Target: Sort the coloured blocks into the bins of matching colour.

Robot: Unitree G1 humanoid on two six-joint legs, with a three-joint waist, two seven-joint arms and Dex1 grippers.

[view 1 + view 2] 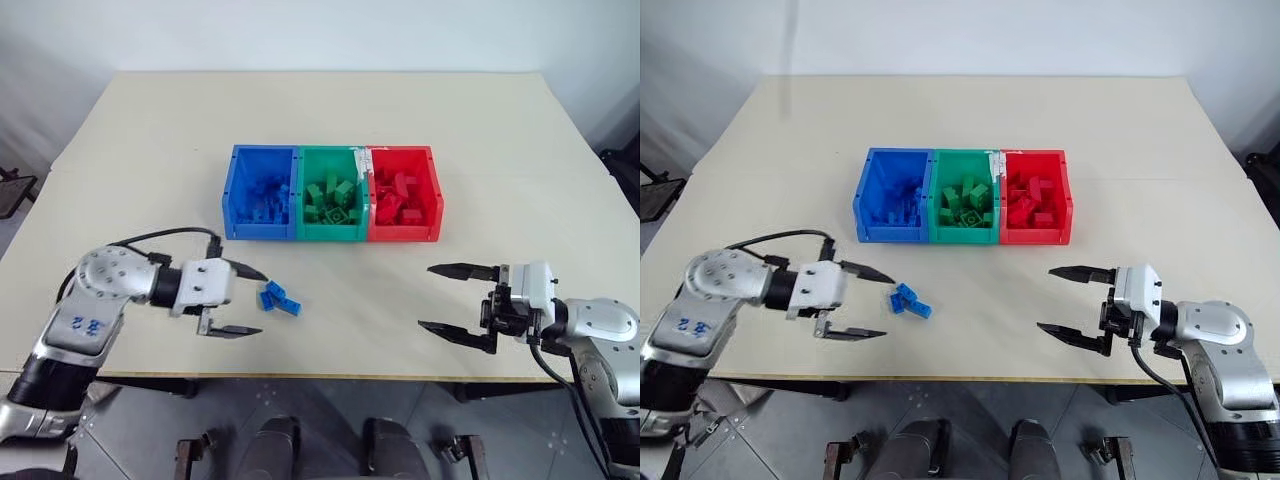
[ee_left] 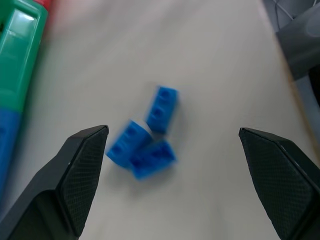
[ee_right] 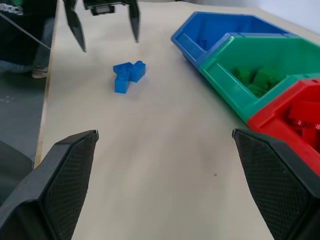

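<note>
— Any words, numbers or labels worth reading?
— Blue marks on the left forearm (image 1: 78, 325), too small to make out.
— On the bins (image 1: 331, 234)?
— Nothing printed there. Just a white scrap on the rim between green and red, blank as far as can be told.
— The bricks (image 1: 280, 297)?
— Studs, no lettering to read.
— The table (image 1: 330, 110)?
— Bare of any writing.

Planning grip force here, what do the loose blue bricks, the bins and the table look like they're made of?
Blue bricks: likely hard moulded plastic, studded tops, saturated colour. Bins: apparently glossy rigid plastic, walls catching highlights. Table: smooth matte beige top, probably laminate; can't confirm.
</note>
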